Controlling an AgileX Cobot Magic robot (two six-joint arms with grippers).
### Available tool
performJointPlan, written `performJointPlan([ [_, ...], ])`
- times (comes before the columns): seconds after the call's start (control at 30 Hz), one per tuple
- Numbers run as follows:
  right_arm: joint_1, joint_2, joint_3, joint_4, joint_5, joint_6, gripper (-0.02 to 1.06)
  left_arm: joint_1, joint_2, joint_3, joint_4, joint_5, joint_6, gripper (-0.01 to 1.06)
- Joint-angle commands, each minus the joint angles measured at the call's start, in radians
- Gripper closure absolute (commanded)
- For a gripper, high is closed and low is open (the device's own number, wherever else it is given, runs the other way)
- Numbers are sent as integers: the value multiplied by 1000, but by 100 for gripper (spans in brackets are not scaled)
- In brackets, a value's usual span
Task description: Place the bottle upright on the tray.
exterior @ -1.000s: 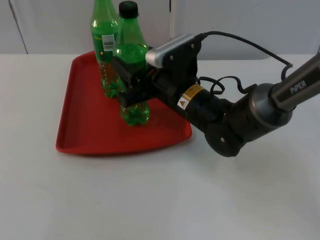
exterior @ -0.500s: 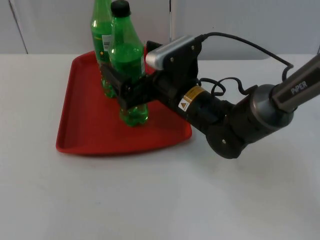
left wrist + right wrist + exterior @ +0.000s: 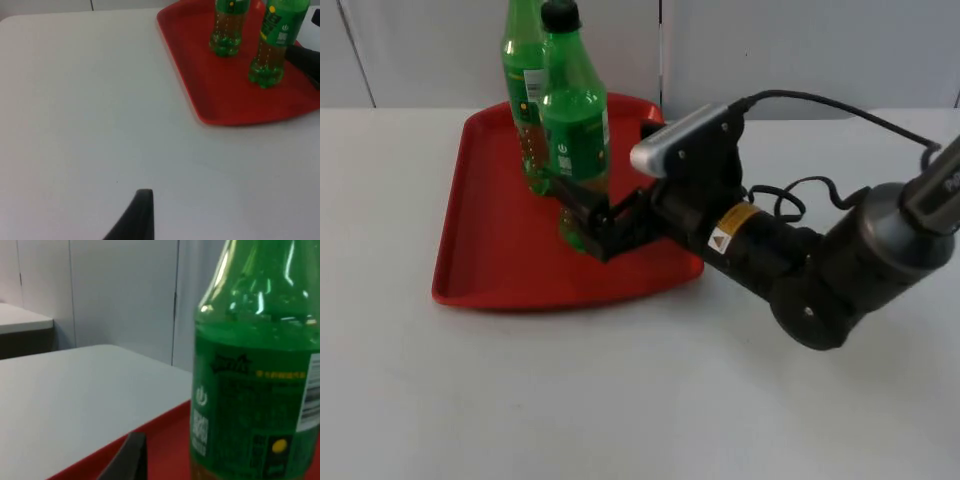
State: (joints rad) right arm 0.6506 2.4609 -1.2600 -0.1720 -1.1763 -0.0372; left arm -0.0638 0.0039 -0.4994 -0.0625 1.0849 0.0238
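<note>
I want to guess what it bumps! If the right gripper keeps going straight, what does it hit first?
Probably the front bottle: the right gripper points at its lower part on the tray, fingers open beside it.

a green bottle (image 3: pixel 255 390) stands close before the camera — clear green plastic with bright glints on its shoulder, and a dark green label wrapped round its body. the label carries a small white power-type symbol, white print beneath it, a line of yellow lettering, a yellow dot lower down and a white barcode strip at its edge. the bottle stands on a red tray (image 3: pixel 165 440), whose rim runs diagonally against the white table top (image 3: pixel 75 390). one black fingertip (image 3: pixel 127 460) of the right gripper rises beside the bottle — apart from it. behind the table is a grey panelled wall (image 3: pixel 100 295).
</note>
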Motion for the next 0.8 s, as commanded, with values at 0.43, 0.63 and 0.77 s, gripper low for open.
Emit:
performJointPlan([
  [0.43,0,-367,394,24,358,-54,-1,-5,-4,4,-9,-12,-6,0],
  [0.63,0,-500,394,24,660,58,-1,-5,-4,4,-9,-12,-6,0],
  [0.77,0,-581,394,24,830,78,-1,-5,-4,4,-9,-12,-6,0],
])
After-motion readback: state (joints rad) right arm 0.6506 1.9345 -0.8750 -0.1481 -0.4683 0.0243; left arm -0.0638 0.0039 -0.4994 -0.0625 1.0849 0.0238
